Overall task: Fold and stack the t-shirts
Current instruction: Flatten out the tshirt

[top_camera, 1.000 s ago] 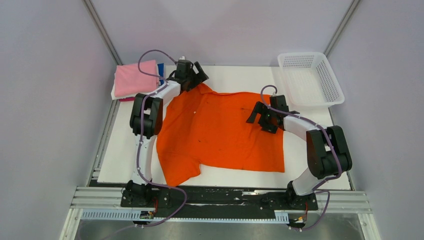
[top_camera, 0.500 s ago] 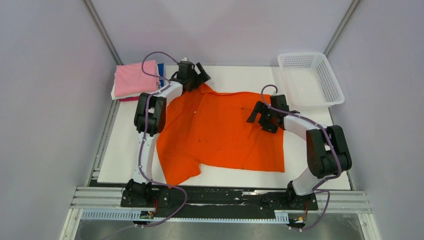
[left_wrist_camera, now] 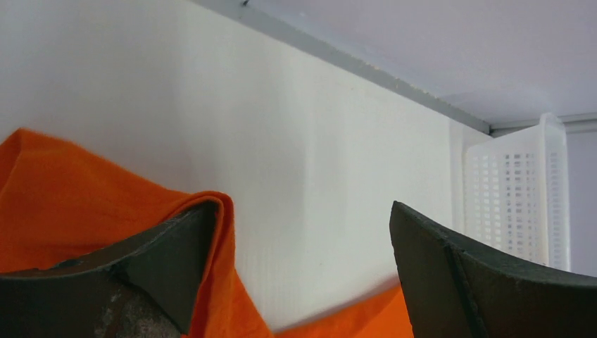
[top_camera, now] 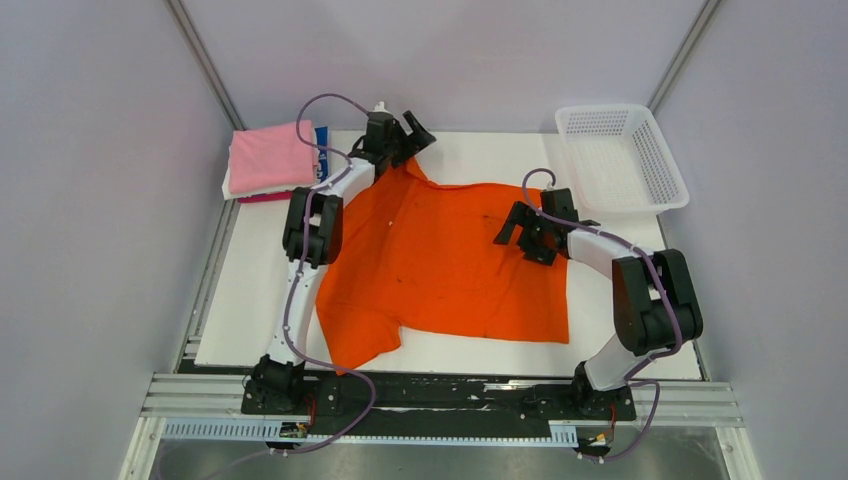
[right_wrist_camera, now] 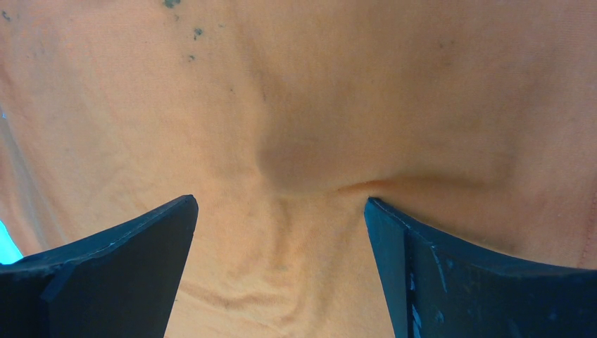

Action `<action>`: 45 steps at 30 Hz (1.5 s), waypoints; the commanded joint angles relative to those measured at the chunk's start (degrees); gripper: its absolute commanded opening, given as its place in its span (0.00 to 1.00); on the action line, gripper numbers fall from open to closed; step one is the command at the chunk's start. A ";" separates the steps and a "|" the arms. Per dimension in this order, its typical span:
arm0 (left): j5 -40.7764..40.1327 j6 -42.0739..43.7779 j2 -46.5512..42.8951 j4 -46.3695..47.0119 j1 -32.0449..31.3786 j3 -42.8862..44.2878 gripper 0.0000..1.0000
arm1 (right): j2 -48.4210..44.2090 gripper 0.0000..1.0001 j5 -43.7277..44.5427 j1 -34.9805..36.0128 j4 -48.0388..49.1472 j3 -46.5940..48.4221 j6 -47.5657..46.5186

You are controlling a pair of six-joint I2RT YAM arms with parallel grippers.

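You're looking at the orange shirt (top_camera: 440, 270) lying spread flat in the middle of the worktop (top_camera: 240, 310), one short sleeve pointing toward the arm bases. Its far-left corner is peaking up slightly.

The left tool (top_camera: 412, 135) is sitting right at that far-left corner of the orange shirt, jaws standing fully apart. In your left wrist view, the shirt edge (left_wrist_camera: 84, 190) is running against the inner face of one finger (left_wrist_camera: 162, 260), with bare worktop filling the gap. Nothing is clamped.

The right tool (top_camera: 520, 232) is hanging over the right half of the orange shirt, jaws also spread wide and gripping nothing. Your right wrist view is showing only wrinkled orange cloth between the fingers (right_wrist_camera: 450, 267), with a few dark specks (right_wrist_camera: 193, 32) near the top. Can't tell whether the fingertips are touching the cloth.

The folded stack (top_camera: 265, 165) is sitting just left of the shirt's far-left corner, with the pink tee (top_camera: 268, 155) on top, a blue edge (top_camera: 321, 138) showing and red peeking out at the bottom.

The white mesh basket (top_camera: 668, 165) is standing off the shirt's far-right corner, apart from it.
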 commanded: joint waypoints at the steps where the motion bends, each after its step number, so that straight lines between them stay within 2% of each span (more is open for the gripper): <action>1: -1.23 -1.32 5.12 0.74 -1.44 10.14 1.00 | 3.33 1.00 3.75 -1.07 -4.26 -1.02 -2.05; 8: -4.57 -0.71 16.54 -3.22 -1.91 29.97 1.00 | 2.19 1.00 3.71 -1.22 -4.71 -0.76 -2.16; 11: -8.36 3.68 14.32 -4.13 -2.56 30.03 1.00 | 0.97 1.00 3.74 -1.27 -5.22 -0.54 -2.23; 13: -9.71 9.04 12.00 -3.88 -3.17 28.56 1.00 | -0.05 1.00 3.69 -1.22 -5.77 -0.35 -2.23; 17: -14.12 28.22 10.89 -7.90 -5.26 32.01 1.00 | -3.71 1.00 3.60 -1.27 -6.53 -0.58 -1.99; 19: -12.87 35.71 9.94 -9.81 -5.75 31.13 1.00 | -5.82 1.00 3.54 -1.23 -7.13 -0.77 -1.72; 23: -5.26 45.92 7.82 -13.04 -4.93 27.95 1.00 | -10.43 1.00 4.31 -1.15 -8.40 -1.94 -1.37; 26: -1.54 44.92 4.87 -11.59 -4.02 22.99 1.00 | -13.47 1.00 5.13 -1.15 -8.93 -3.02 -1.34; 30: 1.81 44.02 5.17 -17.53 -3.33 25.66 1.00 | -16.68 1.00 5.38 -0.43 -9.78 -3.64 -1.48; 33: -2.35 44.92 4.60 -21.20 -3.64 26.66 1.00 | -18.54 1.00 5.66 0.23 -10.52 -3.70 -1.83; 36: -4.45 41.04 2.48 -23.08 -2.85 24.22 1.00 | -19.59 1.00 5.58 0.52 -11.27 -3.39 -2.13; 40: -0.46 34.54 -0.04 -32.68 0.01 23.19 1.00 | -19.69 1.00 5.13 1.55 -12.11 -2.78 -2.19; 45: 3.27 35.28 -9.90 -33.93 0.50 12.21 1.00 | -18.62 1.00 5.71 3.46 -12.03 -2.62 -1.70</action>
